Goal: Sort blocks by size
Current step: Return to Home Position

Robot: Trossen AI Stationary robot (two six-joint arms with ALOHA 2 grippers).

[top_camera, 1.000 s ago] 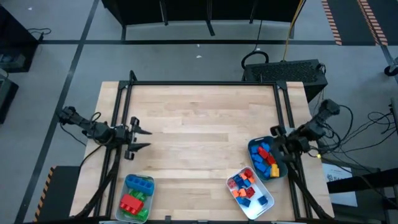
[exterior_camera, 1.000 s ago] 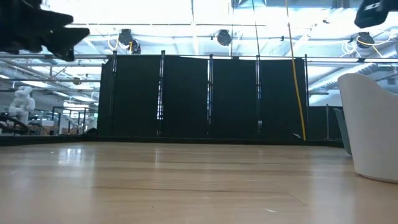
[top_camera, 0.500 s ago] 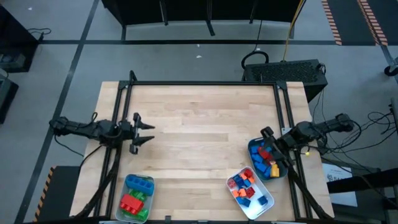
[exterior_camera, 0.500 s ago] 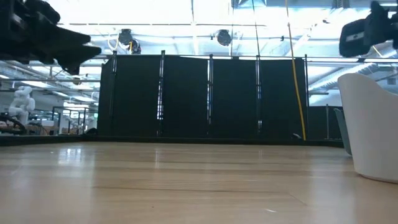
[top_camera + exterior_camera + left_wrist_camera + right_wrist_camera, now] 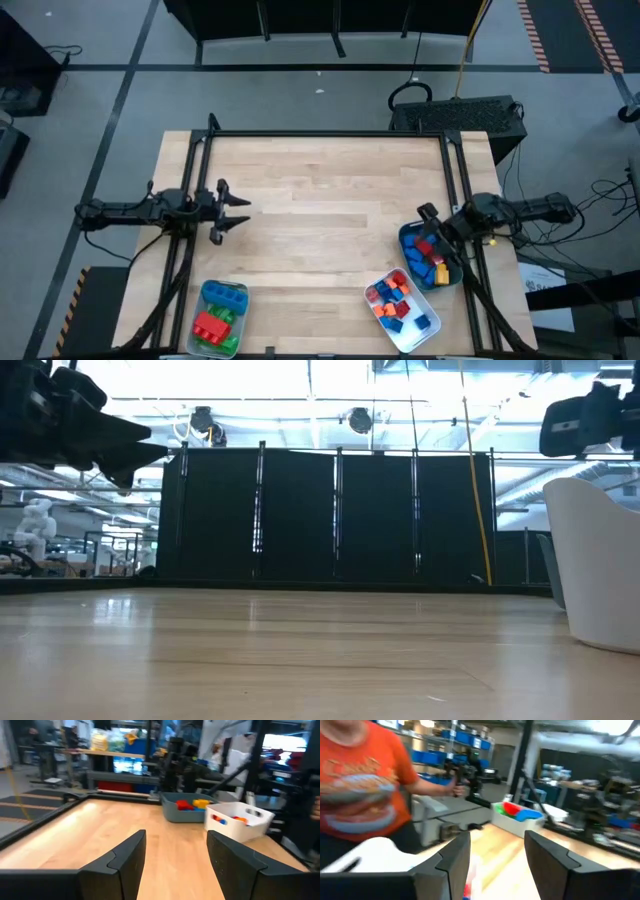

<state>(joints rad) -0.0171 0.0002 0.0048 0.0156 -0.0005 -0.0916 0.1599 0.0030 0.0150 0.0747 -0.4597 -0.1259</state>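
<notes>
High view: blocks are sitting sorted in blue tray, white tray and pale front-left tray. Left gripper is hovering at left table edge, fingers apart. Right gripper is hanging over blue tray, fingers apart. Person is wearing an orange shirt, print unreadable.

Overhead light was bright and even. In the low view, ceiling lights glared white above the dark screen, sheening the table.
</notes>
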